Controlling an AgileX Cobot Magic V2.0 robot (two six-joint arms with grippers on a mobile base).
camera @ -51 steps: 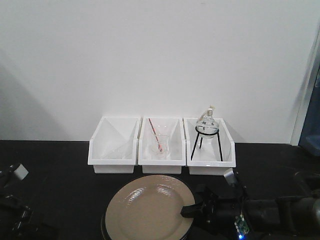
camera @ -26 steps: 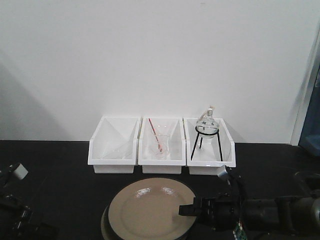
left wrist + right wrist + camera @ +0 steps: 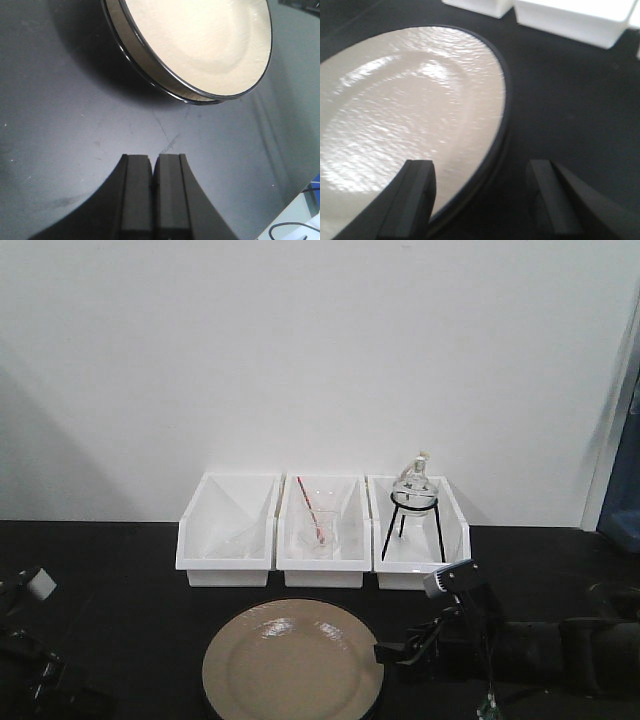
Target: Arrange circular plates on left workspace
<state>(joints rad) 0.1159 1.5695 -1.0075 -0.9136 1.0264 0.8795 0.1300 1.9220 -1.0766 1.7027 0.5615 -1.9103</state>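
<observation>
While right gripper (image 3: 385,652) sits just beside plates' (image 3: 292,664) right rim, front view shows stack on countertop (image 3: 120,580) before 3 bins (image 3: 322,532).
Left wrist view: left gripper (image 3: 152,175) jaws pressed together, empty, near plates (image 3: 200,40).
Right wrist view: jaws apart, straddling plate (image 3: 405,115) edge, gripping nothing.
</observation>
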